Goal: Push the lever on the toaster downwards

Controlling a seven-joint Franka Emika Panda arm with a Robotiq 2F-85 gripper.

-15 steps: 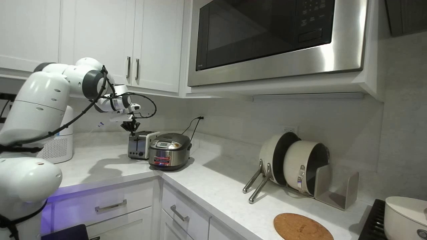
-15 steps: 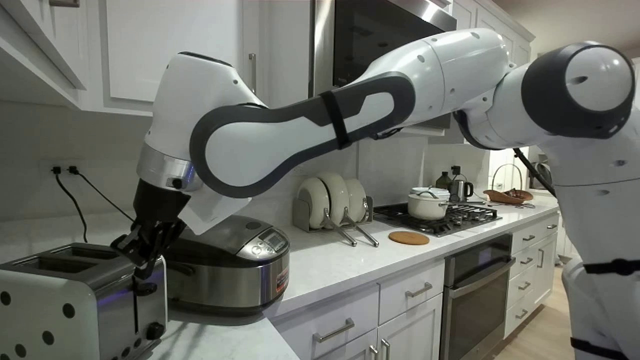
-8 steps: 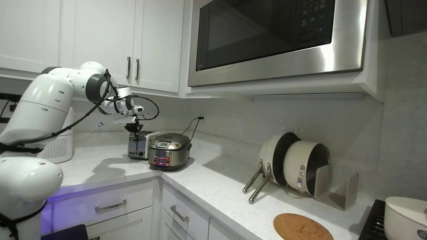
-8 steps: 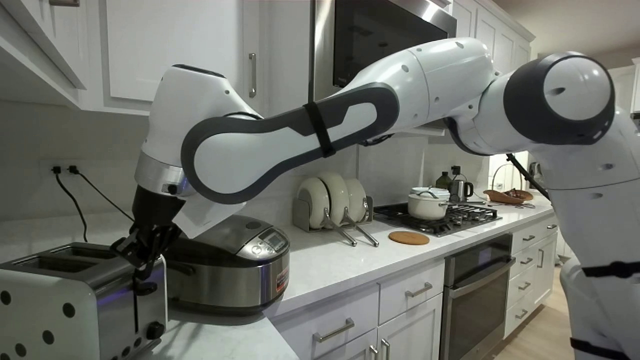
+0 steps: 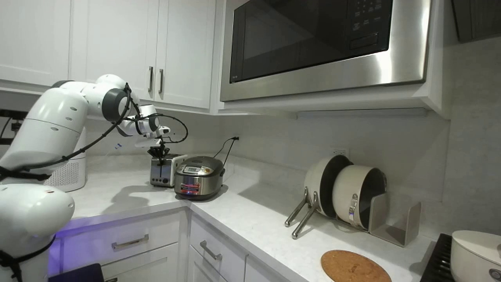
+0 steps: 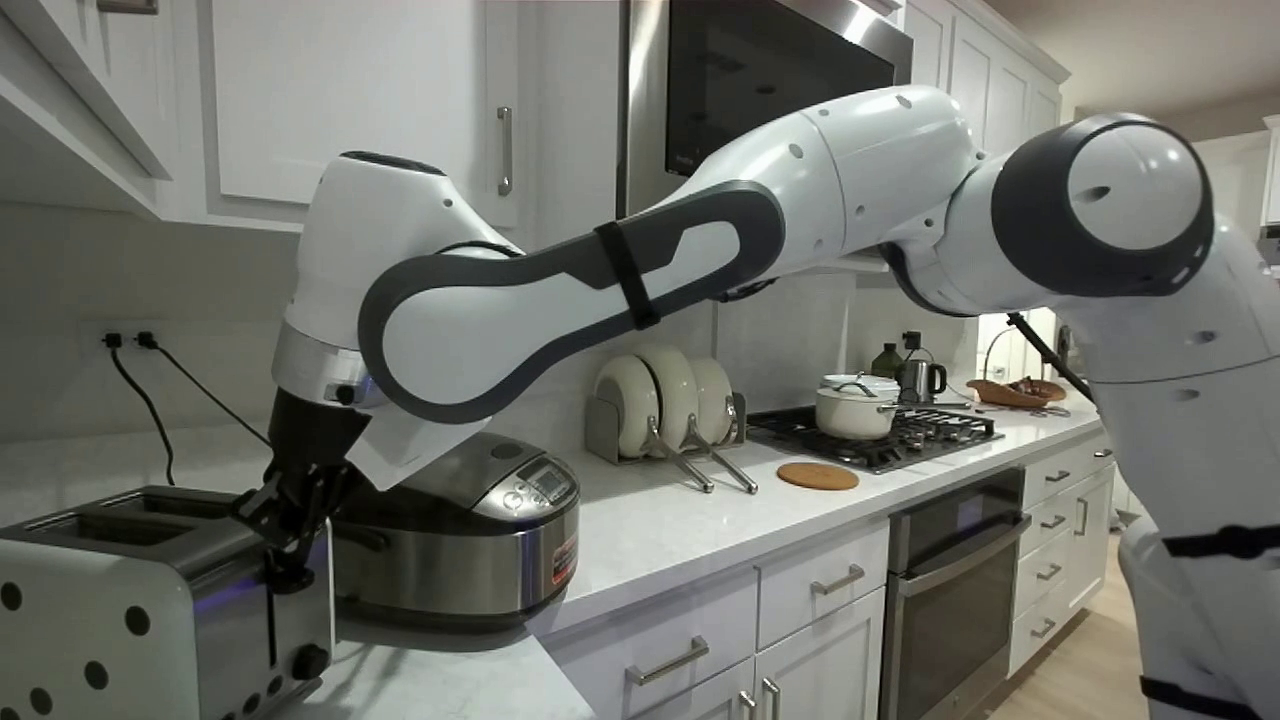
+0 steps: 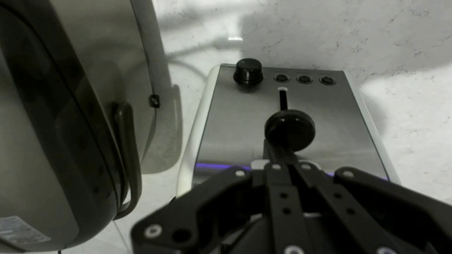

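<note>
My claw [image 7: 282,157] reaches down with its two fingers together, their tips at the upper side of the black lever [image 7: 291,123] on the front of the toaster [image 7: 243,116]; whether they press on it I cannot tell. The lever sits high in its track, and the dark slit [image 7: 283,100] runs on below it toward a knob [image 7: 248,72] and a row of three buttons [image 7: 304,79]. In an exterior view the toaster shows a metal front, a pale side with black spots and two bread slots [image 6: 105,529] open on top, their depths in shadow. It stands on the white tabletop [image 6: 430,680], just beside a rice cooker [image 6: 455,560] with its lid closed, so the inside is hidden. In both exterior views, cream pans [image 5: 348,188] stand on edge in the compartments of a rack [image 5: 378,213], and near them lies a round cork trivet [image 5: 354,266]. In an exterior view a cream pot [image 6: 850,415] sits on the gas cooktop [image 6: 935,432], its contents out of sight. Farther back, a handled basket [image 6: 1000,398] holds things too small to tell.
</note>
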